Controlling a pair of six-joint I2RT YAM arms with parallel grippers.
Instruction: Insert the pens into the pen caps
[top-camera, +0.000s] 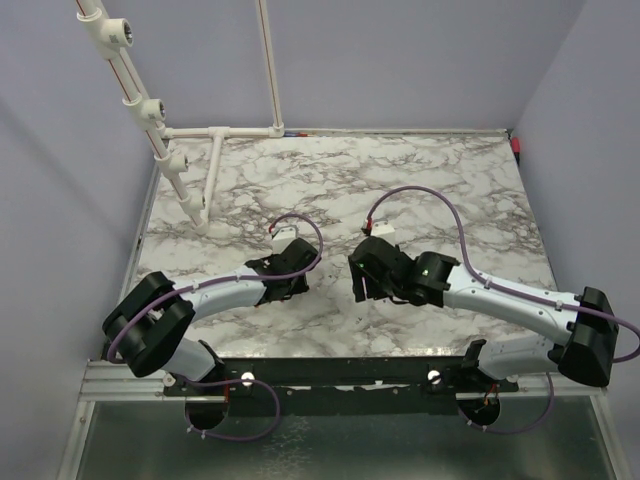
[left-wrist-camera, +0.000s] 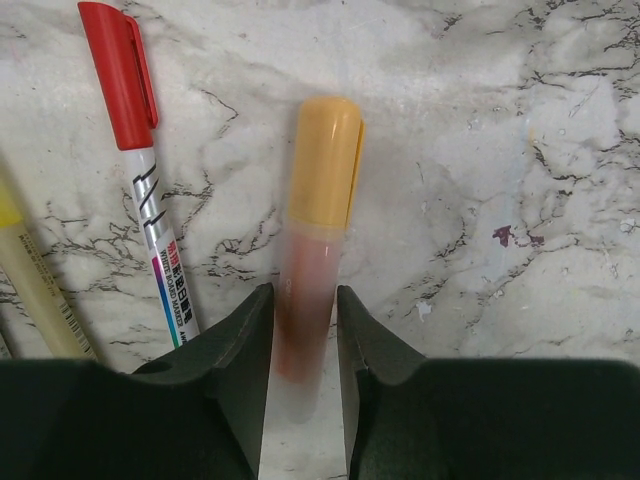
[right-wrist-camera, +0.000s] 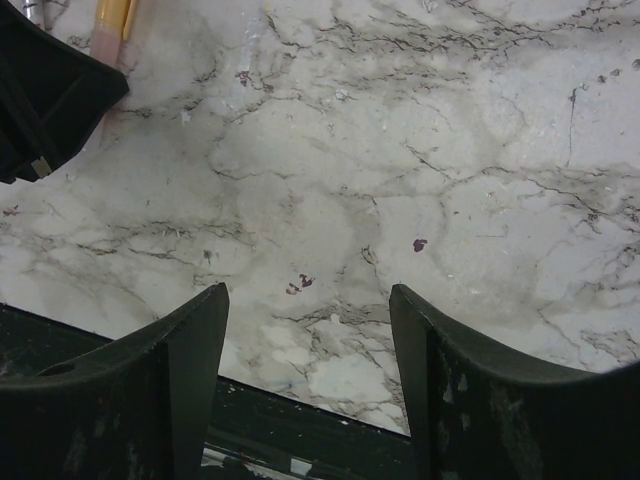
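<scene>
In the left wrist view a pen with a frosted, reddish barrel (left-wrist-camera: 305, 330) lies on the marble wearing a yellow-orange pen cap (left-wrist-camera: 325, 160). My left gripper (left-wrist-camera: 305, 295) straddles its barrel, the jaws slightly open with only slim gaps on either side. To its left lies a white marker (left-wrist-camera: 160, 250) with a red cap (left-wrist-camera: 118, 75), and a pale yellow pen (left-wrist-camera: 35, 290) sits at the frame's left edge. My right gripper (right-wrist-camera: 308, 300) is wide open over bare marble near the table's front edge, holding nothing. The top view shows both grippers (top-camera: 288, 280) (top-camera: 362, 282) close together.
The marble tabletop (top-camera: 400, 190) stretches away behind the arms. A white pipe frame (top-camera: 215, 150) stands at the back left. Purple walls close in three sides. In the right wrist view the left gripper's black body (right-wrist-camera: 45, 90) fills the top left corner.
</scene>
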